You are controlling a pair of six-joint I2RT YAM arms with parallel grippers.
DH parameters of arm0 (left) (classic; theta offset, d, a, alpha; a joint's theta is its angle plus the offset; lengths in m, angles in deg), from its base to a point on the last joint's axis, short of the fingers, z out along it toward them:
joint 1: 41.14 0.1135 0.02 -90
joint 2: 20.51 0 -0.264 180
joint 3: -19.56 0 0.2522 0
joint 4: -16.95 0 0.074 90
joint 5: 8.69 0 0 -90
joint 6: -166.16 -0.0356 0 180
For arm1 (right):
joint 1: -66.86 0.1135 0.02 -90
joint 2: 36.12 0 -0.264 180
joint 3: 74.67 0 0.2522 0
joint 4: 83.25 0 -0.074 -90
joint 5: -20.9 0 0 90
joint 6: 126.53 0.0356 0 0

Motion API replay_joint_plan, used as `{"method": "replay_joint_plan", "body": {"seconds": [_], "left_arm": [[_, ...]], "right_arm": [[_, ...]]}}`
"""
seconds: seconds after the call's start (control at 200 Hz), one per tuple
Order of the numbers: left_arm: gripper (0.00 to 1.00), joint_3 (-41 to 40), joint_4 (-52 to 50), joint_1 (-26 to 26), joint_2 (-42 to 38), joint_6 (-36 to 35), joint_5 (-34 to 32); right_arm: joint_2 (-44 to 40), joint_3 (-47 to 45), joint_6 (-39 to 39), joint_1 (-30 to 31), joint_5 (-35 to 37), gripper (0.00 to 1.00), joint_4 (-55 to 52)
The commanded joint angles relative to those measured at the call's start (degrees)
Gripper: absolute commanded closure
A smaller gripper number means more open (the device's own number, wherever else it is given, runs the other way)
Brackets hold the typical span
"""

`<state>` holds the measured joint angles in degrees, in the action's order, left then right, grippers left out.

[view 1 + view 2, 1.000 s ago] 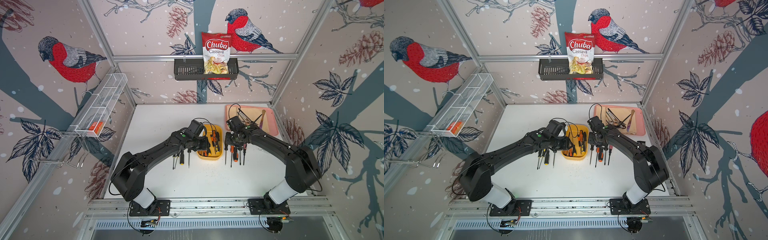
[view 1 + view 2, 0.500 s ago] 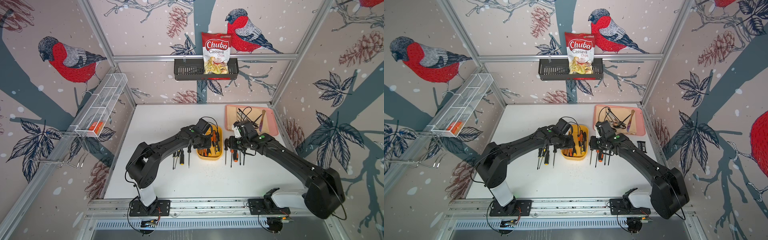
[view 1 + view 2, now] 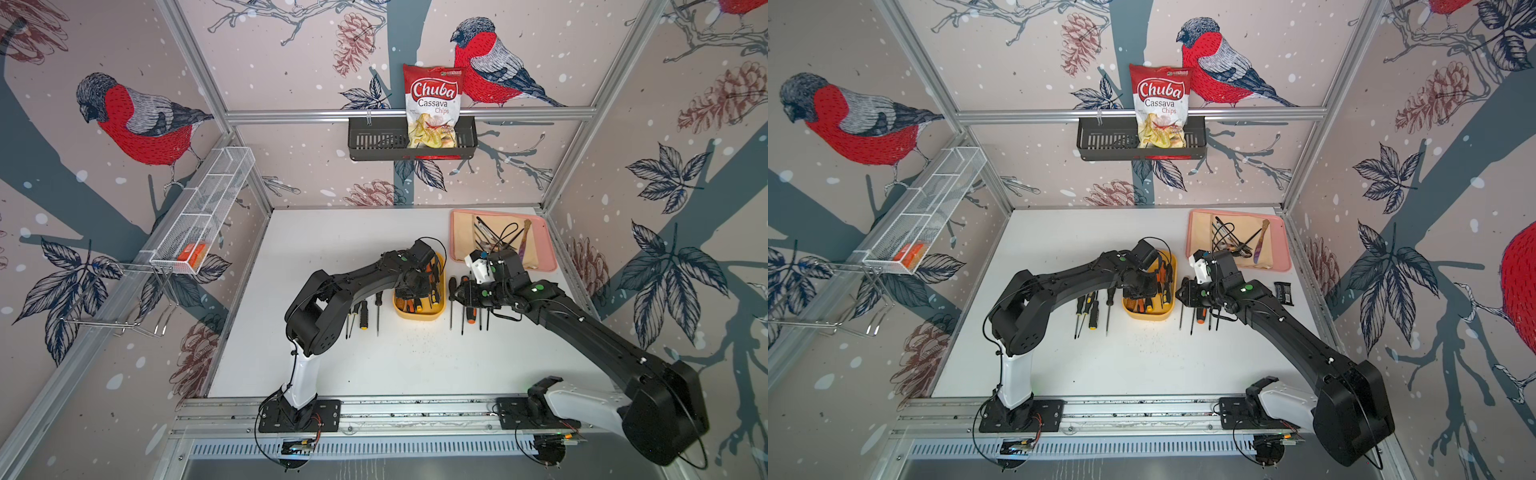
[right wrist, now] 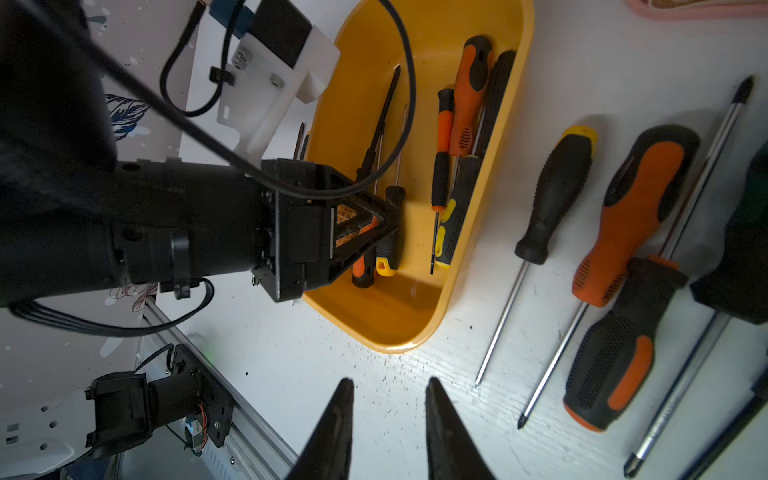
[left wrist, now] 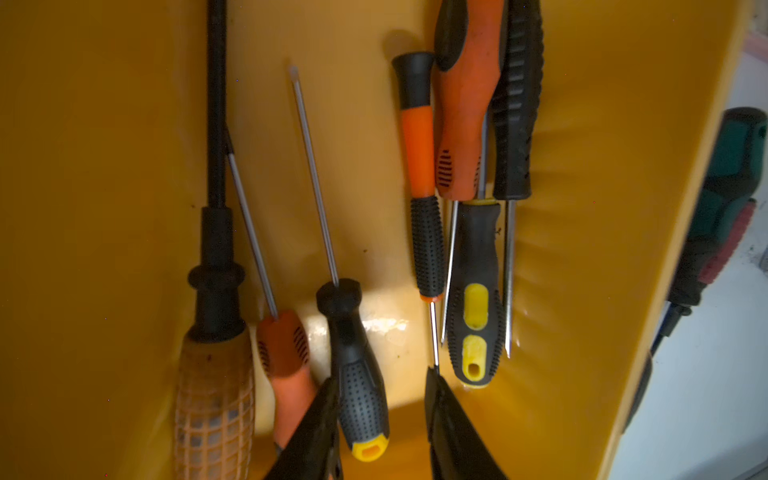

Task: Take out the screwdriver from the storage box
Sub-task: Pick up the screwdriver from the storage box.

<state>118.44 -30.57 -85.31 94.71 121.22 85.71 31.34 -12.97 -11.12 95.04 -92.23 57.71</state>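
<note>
The yellow storage box (image 3: 419, 316) (image 3: 1148, 317) sits mid-table and holds several screwdrivers. My left gripper (image 3: 409, 291) (image 5: 381, 376) reaches down into it. Its jaws stand open astride a black screwdriver with a yellow end cap (image 5: 359, 386) (image 4: 388, 253). One finger (image 5: 320, 419) lies against the handle; the other stands clear of it. My right gripper (image 4: 389, 380) (image 3: 457, 293) hovers open over bare table just beside the box's rim (image 4: 395, 345), with nothing between its fingers.
Loose screwdrivers lie in rows on the table left (image 3: 363, 313) and right (image 3: 469, 316) of the box. A pink tray (image 3: 544, 249) with utensils is at the back right. A black basket (image 3: 374, 145) with a chips bag hangs on the back wall, and a wire shelf (image 3: 199, 220) on the left wall.
The left gripper has moved further over the box and down among the screwdrivers. The right arm has swung its elbow outward, its gripper staying by the box and opening slightly.
</note>
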Motion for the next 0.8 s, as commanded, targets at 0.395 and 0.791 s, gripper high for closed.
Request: {"method": "replay_joint_plan", "body": {"seconds": [0.395,0.791], "left_arm": [[0.74,1.66,-1.87,-0.09,4.56,0.74,-2.12],[0.86,3.69,-4.55,-0.13,0.38,-2.96,-2.47]], "right_arm": [[-0.40,-1.03,-0.86,-1.66,-3.41,0.69,2.51],[-1.18,-1.32,1.11,-2.05,-2.53,0.69,3.29]]}}
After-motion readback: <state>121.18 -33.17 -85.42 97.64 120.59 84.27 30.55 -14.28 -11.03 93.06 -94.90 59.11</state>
